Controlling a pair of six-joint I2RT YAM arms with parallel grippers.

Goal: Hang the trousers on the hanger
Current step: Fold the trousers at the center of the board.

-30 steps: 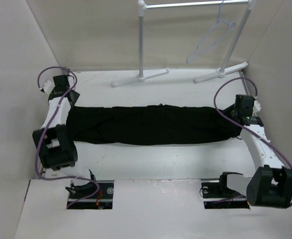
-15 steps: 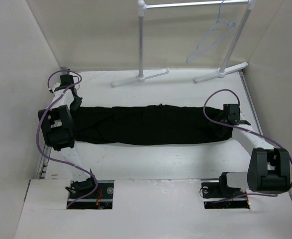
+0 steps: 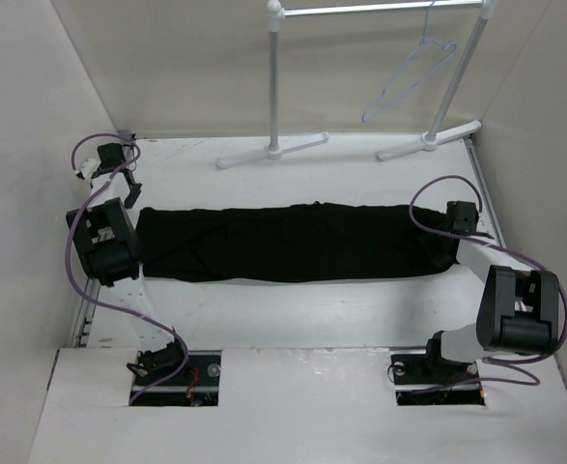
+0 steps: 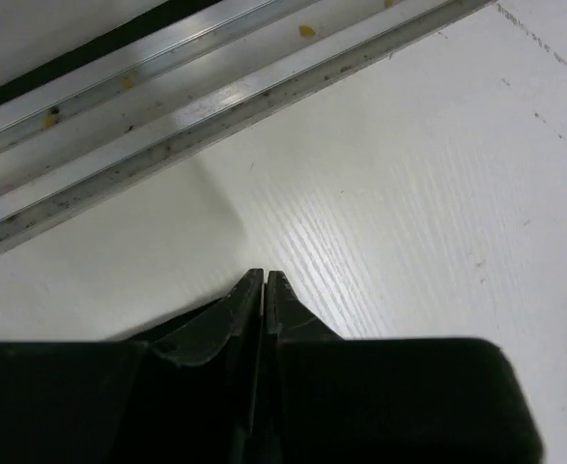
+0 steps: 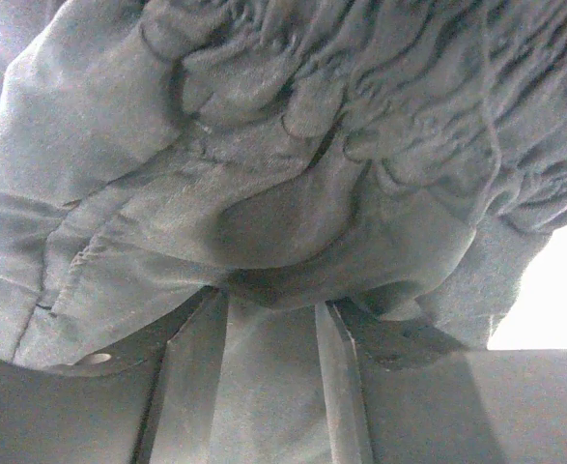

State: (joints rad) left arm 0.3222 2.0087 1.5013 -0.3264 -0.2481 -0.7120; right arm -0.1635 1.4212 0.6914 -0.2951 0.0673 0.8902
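The black trousers (image 3: 293, 242) lie stretched flat across the table from left to right. The pale wire hanger (image 3: 411, 79) hangs from the white rack bar at the back right, empty. My left gripper (image 3: 115, 160) is at the far left corner, just beyond the trousers' left end. In the left wrist view it (image 4: 264, 276) is shut and empty over bare white table. My right gripper (image 3: 460, 218) is at the trousers' right end. In the right wrist view it (image 5: 269, 302) is open, its fingers (image 5: 194, 367) lying low on the bunched trouser fabric (image 5: 293, 145).
The white tube garment rack (image 3: 275, 87) stands at the back, its feet (image 3: 271, 150) on the table. An aluminium rail (image 4: 167, 106) runs along the table's edge by the left gripper. White walls close in on both sides.
The left arm has lowered its gripper at the far left corner. The right arm has drawn in, its gripper staying at the trousers' right end. The trousers have hardly moved.
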